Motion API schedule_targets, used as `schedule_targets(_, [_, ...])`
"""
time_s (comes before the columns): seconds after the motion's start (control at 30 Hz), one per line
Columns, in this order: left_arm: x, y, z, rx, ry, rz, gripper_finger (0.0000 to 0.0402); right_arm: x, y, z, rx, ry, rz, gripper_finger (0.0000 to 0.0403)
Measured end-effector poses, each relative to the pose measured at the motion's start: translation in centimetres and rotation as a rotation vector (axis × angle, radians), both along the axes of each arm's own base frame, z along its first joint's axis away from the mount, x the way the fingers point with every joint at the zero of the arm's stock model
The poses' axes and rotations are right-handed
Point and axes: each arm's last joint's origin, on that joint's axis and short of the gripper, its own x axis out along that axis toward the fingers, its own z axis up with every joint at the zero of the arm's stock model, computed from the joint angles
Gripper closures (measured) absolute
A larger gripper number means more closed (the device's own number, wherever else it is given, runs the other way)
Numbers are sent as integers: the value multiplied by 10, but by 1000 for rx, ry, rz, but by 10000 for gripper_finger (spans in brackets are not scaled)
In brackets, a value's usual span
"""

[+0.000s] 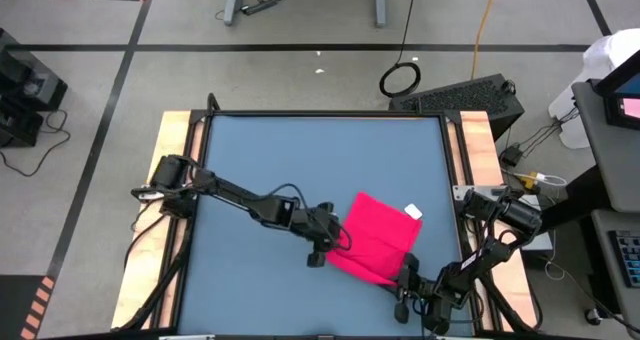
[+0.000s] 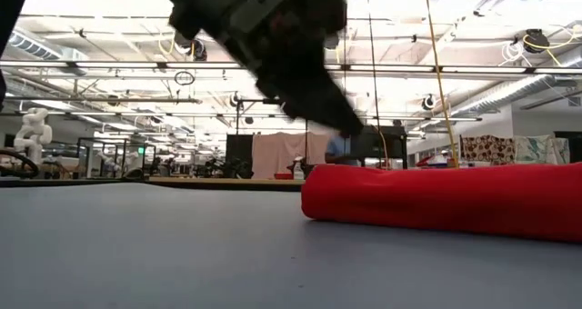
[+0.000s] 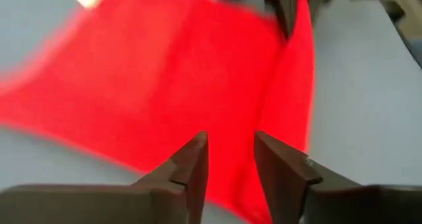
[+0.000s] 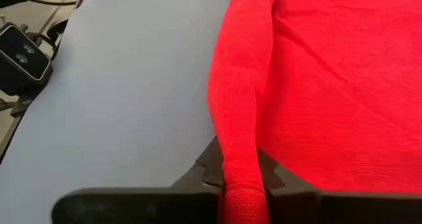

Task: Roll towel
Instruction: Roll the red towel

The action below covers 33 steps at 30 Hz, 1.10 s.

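Note:
The pinkish-red towel (image 1: 380, 235) lies flat on the blue tabletop (image 1: 290, 160), right of centre and toward the near edge, its white tag (image 1: 413, 212) at the far right corner. Its near edge is rolled into a thick ridge (image 4: 241, 72). My left gripper (image 3: 231, 145) hovers open just above the towel's left end (image 2: 314, 195), with nothing between its fingers. My right gripper (image 4: 241, 181) is at the towel's near right corner (image 1: 405, 270), shut on the ridge. My right gripper pinches the rolled ridge at its right end (image 4: 239, 165) between its two fingers. The fingers come from the table's near right side, slanting down, in line with the ridge. The ridge and the rest of the towel lie on the table.
Wooden rails (image 1: 175, 180) run along the table's left and right sides (image 1: 478, 150). A black case (image 1: 470, 98) sits beyond the far right corner. Bare tabletop stretches to the far side and to the left of the towel.

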Motion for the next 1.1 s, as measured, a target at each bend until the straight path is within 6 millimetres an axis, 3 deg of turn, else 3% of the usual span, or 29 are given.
schedule_targets(0.1, [10,1,6,92,-157,0,260,0,1,0,1,1,14,389])
schedule_targets(0.17, [22,3,-2,96,-245,15,259,0,2,0,-6,5,25,389])
schedule_targets(0.33, [27,19,-48,126,-116,48,278,0,2,1,-61,13,63,389])
schedule_targets(0.47, [23,27,-66,132,0,70,304,1,2,1,-94,19,82,389])
schedule_targets(0.77, [9,36,-71,26,233,229,362,13,-6,3,-104,33,60,389])
schedule_targets(0.97, [1,26,-72,-61,331,339,385,29,-16,12,-207,101,148,389])
schedule_targets(1.1, [-9,14,-61,-110,373,387,388,33,-18,15,-192,118,170,389])
